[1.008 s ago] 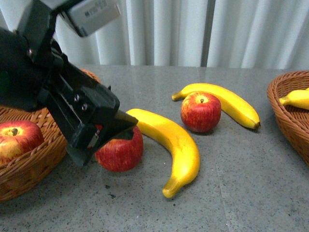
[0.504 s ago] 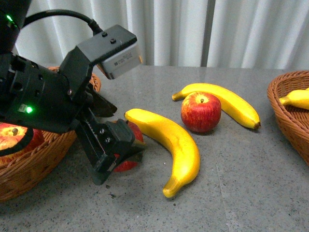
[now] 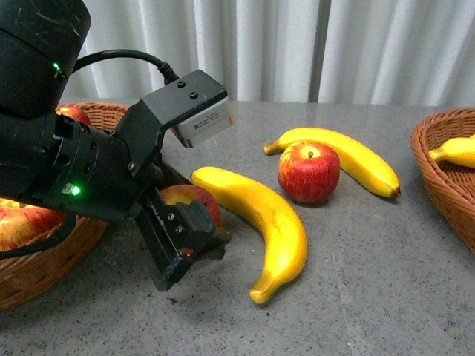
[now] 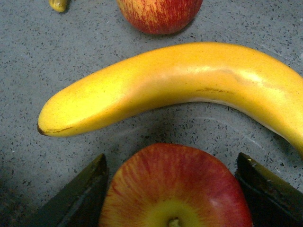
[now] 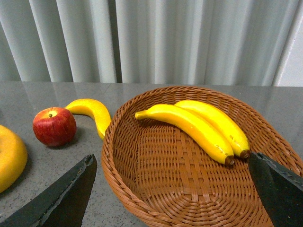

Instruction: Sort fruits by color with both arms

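Note:
My left gripper (image 3: 191,236) is starting to close on a red apple (image 3: 191,200) on the grey table; in the left wrist view the apple (image 4: 175,189) sits between both fingers, stem hollow up. A long yellow banana (image 3: 263,222) lies just right of it, also seen in the left wrist view (image 4: 180,85). A second red apple (image 3: 309,172) rests against another banana (image 3: 356,157) further back. My right gripper (image 5: 175,194) is open above a wicker basket (image 5: 156,189) holding two bananas (image 5: 199,126).
A wicker basket (image 3: 44,259) at the left holds red apples (image 3: 26,222). The right basket (image 3: 441,174) shows a banana (image 3: 454,150) at the frame edge. White curtains hang behind the table.
My left arm has swung down and in over the near apple and its fingers are starting to close on it. The other fruits have not moved.

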Controlling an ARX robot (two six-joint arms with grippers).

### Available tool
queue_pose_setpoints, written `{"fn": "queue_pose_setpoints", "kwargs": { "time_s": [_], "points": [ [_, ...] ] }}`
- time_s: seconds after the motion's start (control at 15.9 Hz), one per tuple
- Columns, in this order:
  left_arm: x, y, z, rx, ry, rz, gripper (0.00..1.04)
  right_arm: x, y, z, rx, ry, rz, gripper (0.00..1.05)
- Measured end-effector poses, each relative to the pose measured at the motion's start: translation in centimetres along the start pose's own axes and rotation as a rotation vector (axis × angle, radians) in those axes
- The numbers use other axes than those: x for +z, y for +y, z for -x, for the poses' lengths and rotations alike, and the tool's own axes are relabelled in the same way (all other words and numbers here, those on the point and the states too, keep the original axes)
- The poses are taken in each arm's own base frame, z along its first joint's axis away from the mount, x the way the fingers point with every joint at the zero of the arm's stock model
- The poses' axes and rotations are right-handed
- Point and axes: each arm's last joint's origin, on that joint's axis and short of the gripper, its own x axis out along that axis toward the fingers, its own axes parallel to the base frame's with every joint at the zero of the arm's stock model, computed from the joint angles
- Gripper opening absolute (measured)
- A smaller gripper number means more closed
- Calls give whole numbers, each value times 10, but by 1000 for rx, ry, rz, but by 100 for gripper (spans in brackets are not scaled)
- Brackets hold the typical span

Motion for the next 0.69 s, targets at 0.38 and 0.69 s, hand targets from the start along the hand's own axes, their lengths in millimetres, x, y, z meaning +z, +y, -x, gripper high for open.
{"fn": "queue_pose_setpoints", "kwargs": {
  "time_s": [0.38,0.69],
  "points": [
    [17,-10,10,-3,-51,-39,65,0,0,0,0,0,0,98],
    [59,16,92,377,-291,125,64,0,0,0,0,0,0,98]
  ]
}}
